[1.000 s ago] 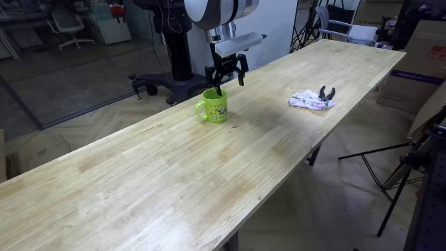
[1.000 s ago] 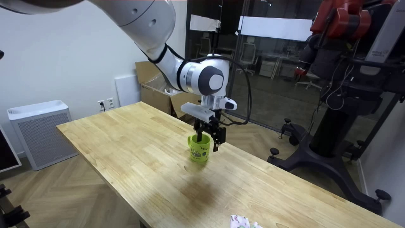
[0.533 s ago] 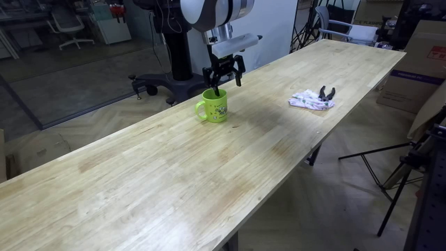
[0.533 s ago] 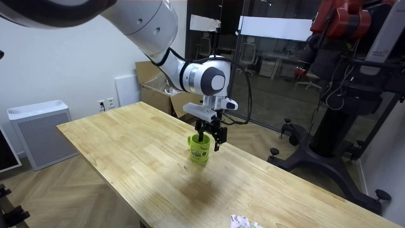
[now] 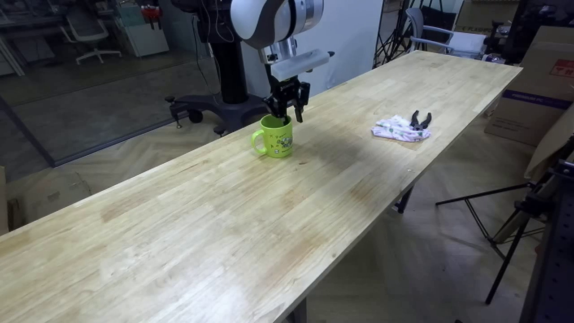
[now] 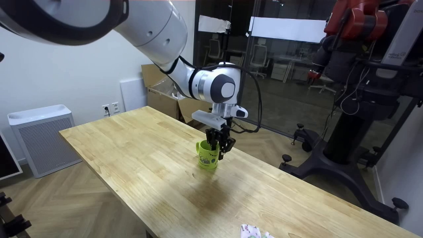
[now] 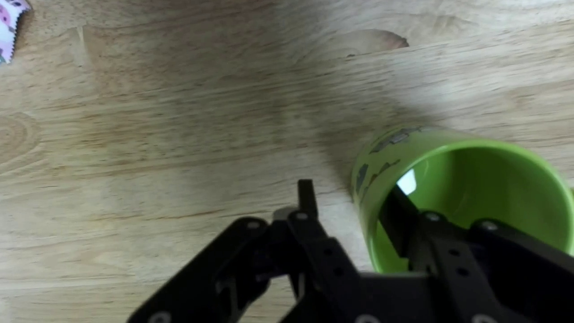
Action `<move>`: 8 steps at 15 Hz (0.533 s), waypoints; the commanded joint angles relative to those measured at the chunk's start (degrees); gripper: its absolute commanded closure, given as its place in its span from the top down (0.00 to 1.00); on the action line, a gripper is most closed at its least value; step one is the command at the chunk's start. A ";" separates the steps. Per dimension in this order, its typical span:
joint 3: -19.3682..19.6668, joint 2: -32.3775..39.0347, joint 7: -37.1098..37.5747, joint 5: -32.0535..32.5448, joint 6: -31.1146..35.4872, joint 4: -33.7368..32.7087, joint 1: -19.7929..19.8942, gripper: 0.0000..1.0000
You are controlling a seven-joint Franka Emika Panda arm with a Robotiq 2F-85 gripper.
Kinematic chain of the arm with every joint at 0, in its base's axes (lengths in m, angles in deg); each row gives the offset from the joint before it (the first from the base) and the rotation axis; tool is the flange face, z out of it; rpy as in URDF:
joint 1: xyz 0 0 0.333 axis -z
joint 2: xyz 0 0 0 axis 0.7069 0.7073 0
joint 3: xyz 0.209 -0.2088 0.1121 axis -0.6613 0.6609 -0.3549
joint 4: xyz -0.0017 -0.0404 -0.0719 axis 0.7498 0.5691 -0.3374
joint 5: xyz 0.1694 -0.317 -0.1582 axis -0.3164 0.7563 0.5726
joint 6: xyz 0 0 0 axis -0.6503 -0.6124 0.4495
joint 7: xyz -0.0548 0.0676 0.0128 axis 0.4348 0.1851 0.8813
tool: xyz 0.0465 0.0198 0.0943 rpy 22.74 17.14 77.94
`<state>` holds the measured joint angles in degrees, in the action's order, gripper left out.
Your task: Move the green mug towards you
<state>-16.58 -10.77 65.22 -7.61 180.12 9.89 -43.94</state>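
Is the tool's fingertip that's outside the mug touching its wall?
Apart. The wrist view shows it: a strip of tabletop lies visible between the outside fingertip and the green mug.

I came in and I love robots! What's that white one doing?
A Franka Panda robot arm has its tool at the rim of the green mug, which it is meant to move. One finger is inside the mug and the other finger is outside. There's a gap between the outer finger and the mug, so it doesn't look gripped yet. The mug stands upright on the wooden table, and a patterned cloth lies farther along.
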 commanded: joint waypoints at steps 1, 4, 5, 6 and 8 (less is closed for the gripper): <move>-0.39 0.90 -0.23 -0.23 -2.09 -2.66 0.16 0.11; -0.89 -0.23 -0.80 -0.30 -3.05 -1.09 0.00 0.00; -0.88 -1.04 -0.88 -0.17 -3.30 -0.01 -0.17 0.00; -0.93 -1.75 -1.10 -0.08 -3.86 1.05 -0.27 0.03; -0.93 -4.11 -1.60 0.15 -4.77 4.61 -0.47 0.02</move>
<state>-17.29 -11.24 64.59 -7.74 177.94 9.65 -44.18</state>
